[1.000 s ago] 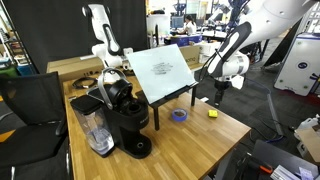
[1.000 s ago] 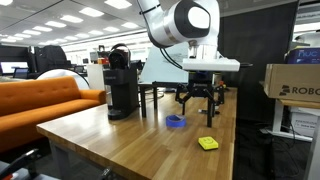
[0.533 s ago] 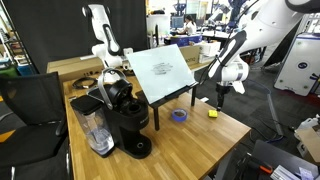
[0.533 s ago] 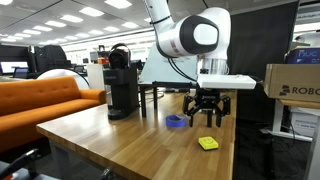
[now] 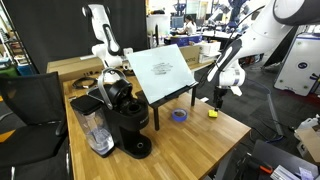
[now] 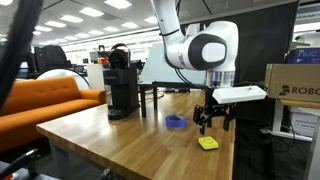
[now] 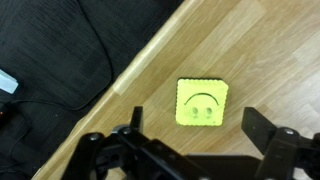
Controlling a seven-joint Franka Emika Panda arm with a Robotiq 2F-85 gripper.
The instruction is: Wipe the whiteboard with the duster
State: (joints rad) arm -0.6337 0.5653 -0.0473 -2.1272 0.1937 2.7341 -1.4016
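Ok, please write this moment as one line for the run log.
stage: pre-grasp | gripper: open, above duster, no contact | duster: flat on table | whiteboard: not yet wiped

Whiteboard (image 5: 165, 70): white rectangular panel with faint scribbles, tilted back on black legs, stood on the worktop (image 5: 190, 140).
Duster (image 7: 202, 102): small yellow square block with a scalloped edge and a smiley face on top, laid flat near the worktop's edge, well apart from the whiteboard.
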